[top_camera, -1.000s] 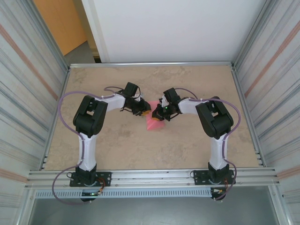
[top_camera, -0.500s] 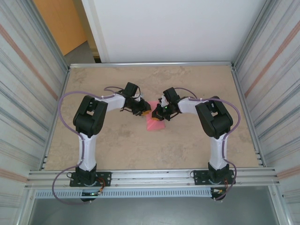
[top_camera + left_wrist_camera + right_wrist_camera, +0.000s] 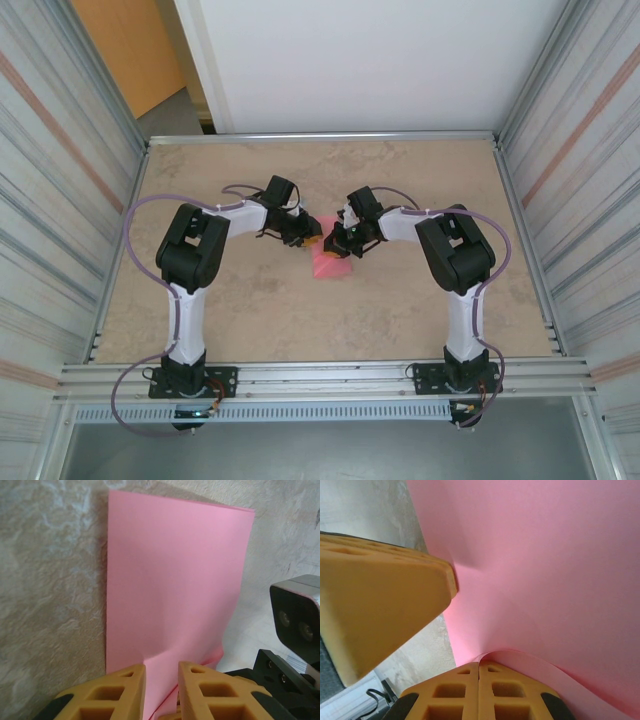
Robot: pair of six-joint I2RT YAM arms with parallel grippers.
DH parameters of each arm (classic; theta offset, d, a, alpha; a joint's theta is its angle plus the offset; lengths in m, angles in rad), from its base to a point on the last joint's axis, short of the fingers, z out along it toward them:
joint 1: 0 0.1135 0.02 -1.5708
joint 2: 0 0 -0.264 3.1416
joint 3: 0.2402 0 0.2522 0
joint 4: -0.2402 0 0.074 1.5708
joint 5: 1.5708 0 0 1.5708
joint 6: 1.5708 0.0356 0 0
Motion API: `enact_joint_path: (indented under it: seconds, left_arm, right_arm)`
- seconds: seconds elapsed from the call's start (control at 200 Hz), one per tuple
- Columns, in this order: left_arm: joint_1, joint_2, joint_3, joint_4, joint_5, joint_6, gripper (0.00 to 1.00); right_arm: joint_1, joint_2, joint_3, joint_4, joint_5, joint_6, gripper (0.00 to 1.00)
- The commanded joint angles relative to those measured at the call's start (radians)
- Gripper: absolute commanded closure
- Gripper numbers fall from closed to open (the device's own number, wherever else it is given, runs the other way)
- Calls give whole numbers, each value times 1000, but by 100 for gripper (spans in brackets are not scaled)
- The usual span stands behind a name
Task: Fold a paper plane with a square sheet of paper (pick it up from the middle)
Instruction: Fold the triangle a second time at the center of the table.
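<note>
The square sheet of paper [image 3: 329, 263] lies pink and folded over on the table between both arms. In the left wrist view the paper [image 3: 175, 575] is a smooth rectangle with a second layer peeking out at the lower right. My left gripper [image 3: 162, 672] stands narrowly open, and its fingertips [image 3: 131, 676] press on the paper's near edge and dimple it. My right gripper [image 3: 479, 664] is shut, with its tips against a curled-up edge of the paper [image 3: 545, 560]. It seems to pinch the paper between its pads. From above, the left gripper [image 3: 312, 240] and the right gripper [image 3: 336, 244] nearly touch.
The left gripper's finger [image 3: 390, 595] sits close above the right gripper's tips. The right arm's wrist camera [image 3: 297, 610] is just right of the paper. The beige table [image 3: 420, 180] has metal walls on both sides and a rail along the near edge.
The right gripper has not moved. The paper and the left gripper stay where they were.
</note>
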Motion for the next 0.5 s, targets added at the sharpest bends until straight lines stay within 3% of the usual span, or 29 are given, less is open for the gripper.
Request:
enact_joint_path:
  seconds: [0.0,0.496]
  left_arm:
    - [-12,41,-41,-65,-33,-9,76]
    - [-11,39,-45,-63,-33,-10,75]
  right_arm:
    - [9,11,24,-43,-5,-47,96]
    - [13,21,36,-37,0,-46,96]
